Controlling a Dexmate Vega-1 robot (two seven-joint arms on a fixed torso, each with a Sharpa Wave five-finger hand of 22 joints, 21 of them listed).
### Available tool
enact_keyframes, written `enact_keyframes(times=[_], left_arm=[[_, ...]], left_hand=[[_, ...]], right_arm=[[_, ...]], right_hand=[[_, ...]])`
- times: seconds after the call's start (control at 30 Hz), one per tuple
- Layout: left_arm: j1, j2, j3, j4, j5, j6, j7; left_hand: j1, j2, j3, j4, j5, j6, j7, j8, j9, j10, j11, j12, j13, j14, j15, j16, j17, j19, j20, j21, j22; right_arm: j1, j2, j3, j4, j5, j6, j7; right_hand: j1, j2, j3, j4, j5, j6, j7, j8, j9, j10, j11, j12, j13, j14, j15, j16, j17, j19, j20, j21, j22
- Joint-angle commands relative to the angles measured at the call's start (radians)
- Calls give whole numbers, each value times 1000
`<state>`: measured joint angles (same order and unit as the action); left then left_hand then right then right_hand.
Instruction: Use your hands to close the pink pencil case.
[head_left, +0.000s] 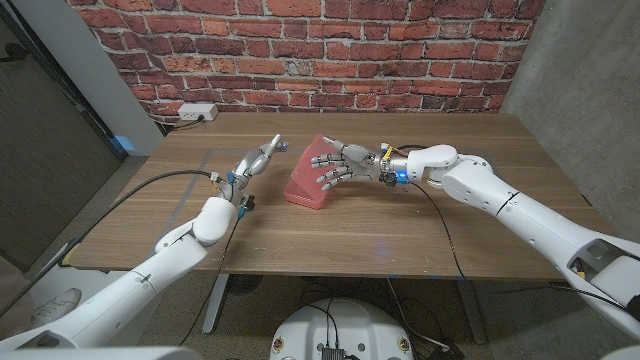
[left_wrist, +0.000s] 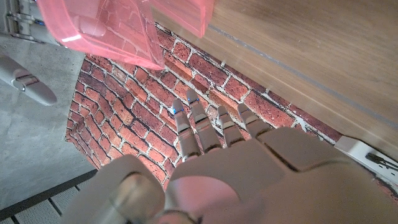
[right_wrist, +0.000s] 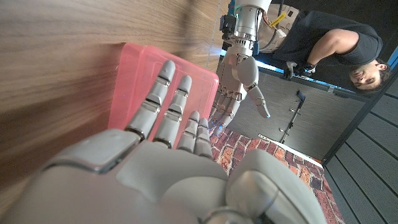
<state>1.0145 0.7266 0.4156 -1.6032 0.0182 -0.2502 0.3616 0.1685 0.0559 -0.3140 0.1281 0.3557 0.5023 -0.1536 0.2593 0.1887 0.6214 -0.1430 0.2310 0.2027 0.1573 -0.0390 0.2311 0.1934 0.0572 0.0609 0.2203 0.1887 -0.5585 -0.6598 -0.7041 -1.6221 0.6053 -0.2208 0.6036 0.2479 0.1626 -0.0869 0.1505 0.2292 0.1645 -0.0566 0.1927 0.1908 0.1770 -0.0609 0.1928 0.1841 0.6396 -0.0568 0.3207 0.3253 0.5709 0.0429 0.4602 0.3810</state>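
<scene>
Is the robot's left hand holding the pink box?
No, in the head view the left hand hangs open beside the pink pencil case with a gap between them.

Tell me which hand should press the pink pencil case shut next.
Right, probably. The right hand already has its fingers spread over the pink pencil case; the left hand hangs open beside it, apart.

Glossy white shells cover both robot arms; the left hand (head_left: 258, 157) and right hand (head_left: 340, 165) have jointed silver-grey fingers. A blue light glows at the right wrist (head_left: 400, 178), beside yellow wiring, and black cables trail along each forearm.
</scene>
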Motion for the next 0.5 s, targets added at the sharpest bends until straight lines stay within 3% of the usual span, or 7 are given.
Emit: enact_keyframes(times=[0.03, 0.13, 0.2, 0.3, 0.5], left_arm=[[44, 8, -46, -37, 29, -23, 72], [54, 9, -51, -44, 34, -26, 76], [60, 9, -55, -48, 35, -27, 76], [68, 10, -61, -54, 37, -27, 79], [84, 10, -71, -67, 38, -21, 83]], left_hand=[[0, 9, -7, -2, 9, 10, 3, 4, 3, 10, 4, 8, 6, 12, -98, 3, 2, 7, 5, 9, 5], [0, 9, -7, -2, 9, 13, 1, 4, 3, 9, 4, 8, 7, 11, -98, 2, 2, 8, 5, 9, 6], [1, 9, -7, -2, 10, 13, 2, 4, 3, 8, 3, 7, 7, 11, -98, 2, 3, 8, 5, 9, 6], [1, 9, -8, -2, 10, 16, 0, 5, 3, 8, 3, 7, 8, 11, -96, 1, 3, 7, 7, 9, 6], [2, 8, -8, -2, 10, 15, 0, 3, 3, 12, 4, 8, 9, 11, -96, 1, 3, 6, 9, 8, 6]], right_arm=[[32, 27, -19, 21, -52, 32, -8], [49, 37, -27, 38, -69, 41, -4], [69, 46, -37, 58, -83, 47, 13], [92, 61, -49, 82, -104, 58, 24], [123, 96, -71, 140, -126, 64, 44]], right_hand=[[6, 9, 38, -13, 3, 12, 14, 6, -1, 0, 8, 7, 5, 125, -59, 87, 69, 55, -52, 81, 72], [54, -14, 71, -58, -2, 17, 20, 4, 1, 4, 13, 5, 7, 266, -106, 215, 156, 104, -90, 175, 169], [82, -25, 84, -87, -8, 21, 24, 4, 3, 0, 16, 4, 8, 323, -142, 307, 234, 138, -105, 244, 245], [101, -24, 94, -106, -11, 33, 28, 6, 4, 10, 19, 7, 8, 381, -157, 386, 301, 172, -128, 309, 315], [100, -26, 95, -107, -14, 30, 32, 3, 4, 5, 23, 5, 8, 399, -161, 406, 323, 189, -142, 342, 351]])
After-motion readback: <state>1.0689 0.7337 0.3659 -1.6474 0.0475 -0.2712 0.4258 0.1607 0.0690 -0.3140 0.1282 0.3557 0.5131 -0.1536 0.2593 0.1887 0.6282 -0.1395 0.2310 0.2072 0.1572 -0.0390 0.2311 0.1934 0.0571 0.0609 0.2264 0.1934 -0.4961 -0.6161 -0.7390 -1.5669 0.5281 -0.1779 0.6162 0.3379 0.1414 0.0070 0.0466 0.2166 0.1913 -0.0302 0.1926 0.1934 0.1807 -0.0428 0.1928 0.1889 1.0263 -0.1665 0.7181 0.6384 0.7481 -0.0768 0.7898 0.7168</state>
